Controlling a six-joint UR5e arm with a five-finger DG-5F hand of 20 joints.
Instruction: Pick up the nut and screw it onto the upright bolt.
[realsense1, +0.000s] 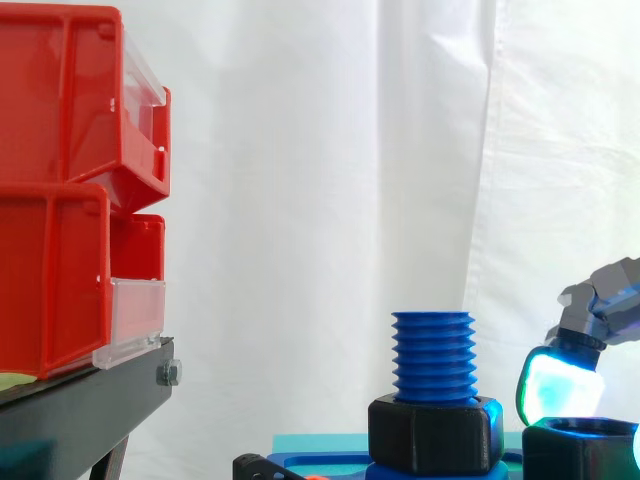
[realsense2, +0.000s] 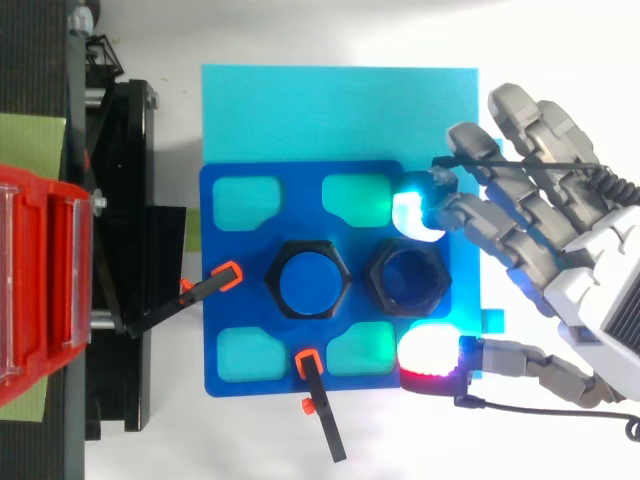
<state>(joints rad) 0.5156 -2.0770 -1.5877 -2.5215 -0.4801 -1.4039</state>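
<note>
Top view, looks like the grab step, with hand (realsense2: 590, 265) spread loose, pads (realsense2: 410, 215) flanking the nut (realsense2: 407, 279) just right of the bolt (realsense2: 307, 281), nothing pinched yet, so next probably needs closing in, then lifting across.

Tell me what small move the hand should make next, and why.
Probably lower slightly and close the fingers on the nut. From above, the hand is open, its fingers flanking the nut on opposite sides, not yet closed on it; from the side, a fingertip shows just above its rim. The nut lies on the plate beside the bolt, not yet on it.
</note>
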